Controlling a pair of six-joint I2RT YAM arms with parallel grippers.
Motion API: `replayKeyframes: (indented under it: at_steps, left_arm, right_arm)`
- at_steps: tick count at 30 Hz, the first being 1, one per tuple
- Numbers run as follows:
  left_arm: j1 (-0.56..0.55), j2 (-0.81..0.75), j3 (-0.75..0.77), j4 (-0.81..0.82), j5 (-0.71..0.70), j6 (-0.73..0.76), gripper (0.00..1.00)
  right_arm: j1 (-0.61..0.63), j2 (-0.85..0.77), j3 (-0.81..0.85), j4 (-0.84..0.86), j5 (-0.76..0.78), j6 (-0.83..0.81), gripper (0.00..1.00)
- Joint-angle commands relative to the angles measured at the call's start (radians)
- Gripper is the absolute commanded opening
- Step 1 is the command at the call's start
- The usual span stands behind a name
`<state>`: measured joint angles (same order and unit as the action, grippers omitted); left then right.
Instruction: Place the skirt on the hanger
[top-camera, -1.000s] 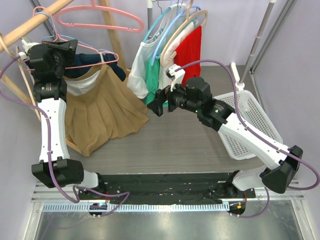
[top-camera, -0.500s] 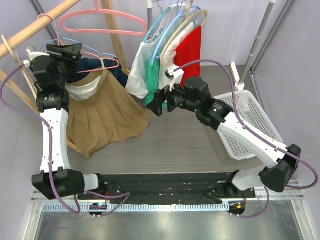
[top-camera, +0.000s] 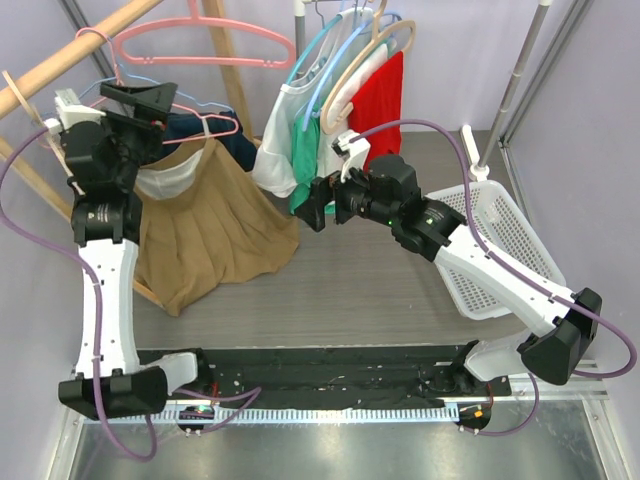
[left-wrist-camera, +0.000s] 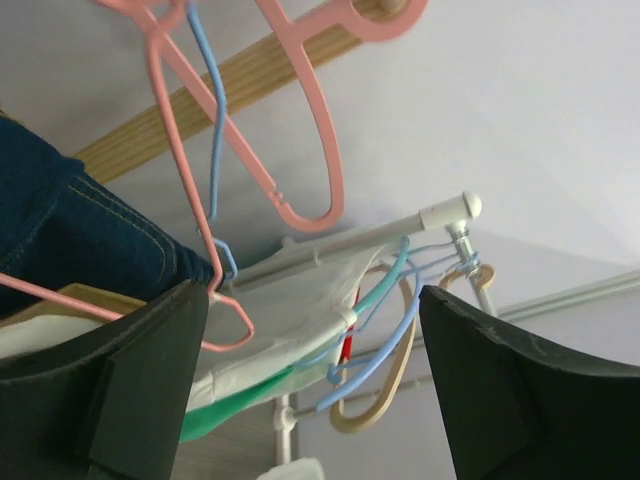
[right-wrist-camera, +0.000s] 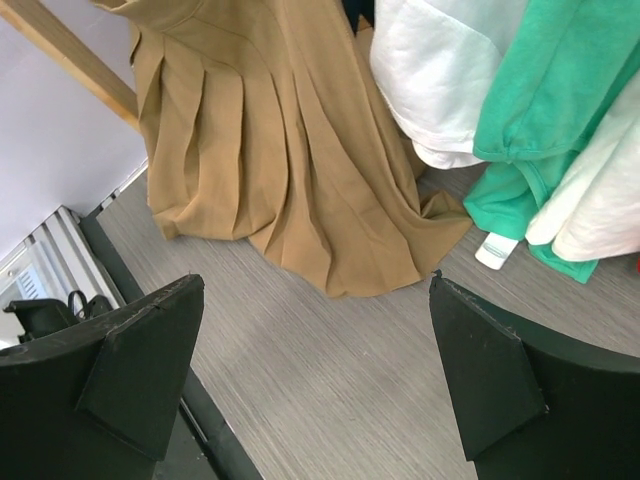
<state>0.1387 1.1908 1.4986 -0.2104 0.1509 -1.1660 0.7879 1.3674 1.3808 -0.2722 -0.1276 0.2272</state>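
The tan pleated skirt (top-camera: 210, 230) hangs at the left from a thin pink wire hanger (top-camera: 222, 127) whose hook sits on the slanted wooden rail (top-camera: 60, 60); its hem pools on the floor. My left gripper (top-camera: 148, 106) is open just left of that hanger's arm, touching neither hanger nor skirt. In the left wrist view the open left gripper (left-wrist-camera: 310, 390) has nothing between its fingers, and the thin pink hanger (left-wrist-camera: 168, 150) runs down past the left finger (left-wrist-camera: 110, 390). My right gripper (top-camera: 318, 204) hovers open above the floor, right of the skirt (right-wrist-camera: 270, 170); the right gripper (right-wrist-camera: 315, 370) holds nothing.
Dark blue jeans (top-camera: 190, 128) hang behind the skirt. A thick pink hanger (top-camera: 200, 45) hangs on the wooden rail. A metal rack holds white (top-camera: 280, 140), green (top-camera: 310, 150) and red (top-camera: 385, 95) garments. A white basket (top-camera: 505, 245) leans at the right.
My left gripper has gone from shut at the thin pink hanger to open and has drawn slightly up and away. The skirt stays hanging. The right arm has not moved.
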Motion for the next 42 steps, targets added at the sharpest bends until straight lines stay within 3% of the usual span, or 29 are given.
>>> replayKeyframes:
  at_steps: [1,7,15,20,29,42]
  left_arm:
    - [-0.169,-0.04,0.037,-0.078,-0.042,0.155,0.92]
    - [-0.462,-0.014,0.037,-0.196,-0.145,0.351,0.93]
    - [-0.7,0.009,0.019,-0.355,-0.33,0.568,0.94]
    - [-0.875,0.0,-0.07,-0.467,-0.56,0.638,0.94]
    - [-0.929,-0.138,-0.287,-0.48,-0.662,0.548,0.95]
    - [-0.929,-0.169,-0.391,-0.524,-0.725,0.485,0.96]
  right_arm:
    - [-0.012,-0.053,0.0,0.028,0.062,0.027,1.0]
    - [-0.035,-0.082,-0.02,0.028,0.123,0.06,1.0]
    - [-0.146,-0.211,-0.107,-0.016,0.299,0.144,1.0]
    - [-0.208,-0.267,-0.19,-0.085,0.319,0.162,0.99]
    - [-0.245,-0.336,-0.299,-0.153,0.345,0.187,1.0]
    - [-0.256,-0.353,-0.404,-0.15,0.37,0.218,1.0]
